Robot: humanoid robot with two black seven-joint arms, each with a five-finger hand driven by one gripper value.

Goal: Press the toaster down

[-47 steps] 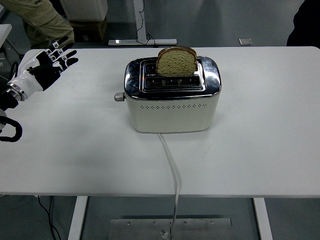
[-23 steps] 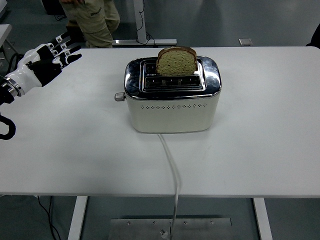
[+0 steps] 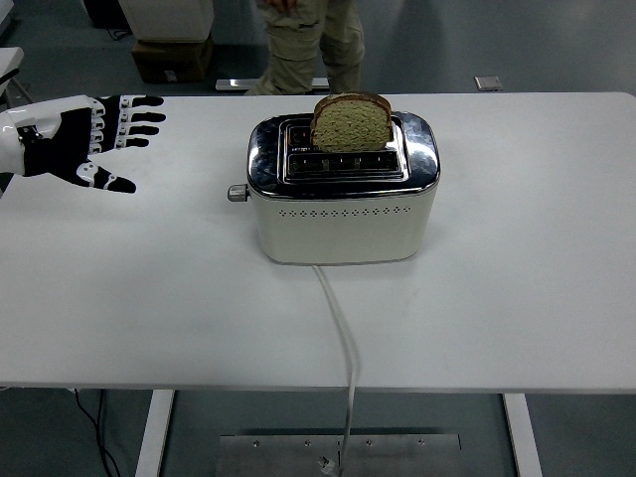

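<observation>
The left hand is being held flat with fingers spread, gripping nothing. The toaster is being seen well apart to its right, its lever knob apparently facing the fingertips.

white table | person's legs behind | cardboard box on floor

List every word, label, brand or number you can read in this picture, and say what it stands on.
None can be read. The toaster shows no legible brand or marking, only a row of small holes. The left hand, the bread slice and the table carry no print.
</observation>
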